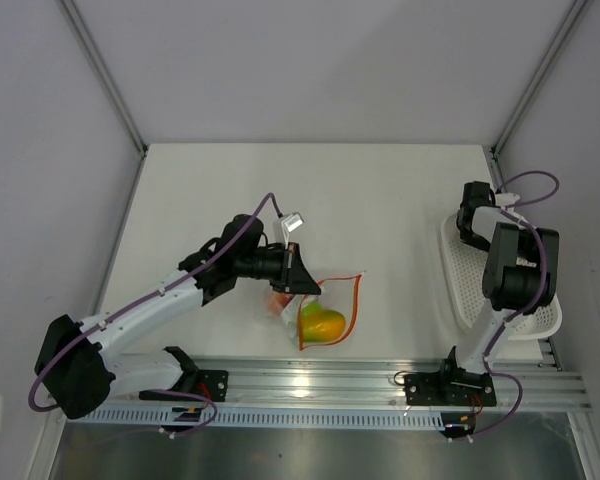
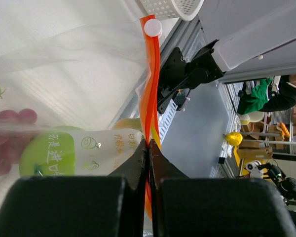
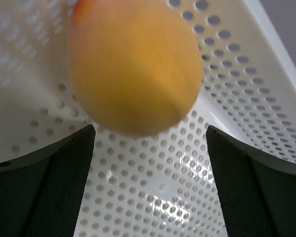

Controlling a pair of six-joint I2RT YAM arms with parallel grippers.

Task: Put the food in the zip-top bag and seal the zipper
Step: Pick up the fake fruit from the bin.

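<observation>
A matte white table [image 1: 380,200] between grey walls carries everything. Near its front edge lies the clear, crinkly zip-top bag [image 1: 345,300], holding a lime green fruit [image 2: 47,153], a yellow-orange fruit [image 1: 326,322] and dark red grapes [image 2: 10,128]. The left pincer [image 2: 148,148] is clenched on the thin orange-red zipper strip [image 2: 150,74]. Farther right, the right pincer [image 3: 149,136] hangs released, its fingers flanking a smooth orange toy fruit [image 3: 135,64] in the white perforated plastic basket [image 3: 246,64]. It should probably centre and close gently, since the slick, round fruit could squirt out.
</observation>
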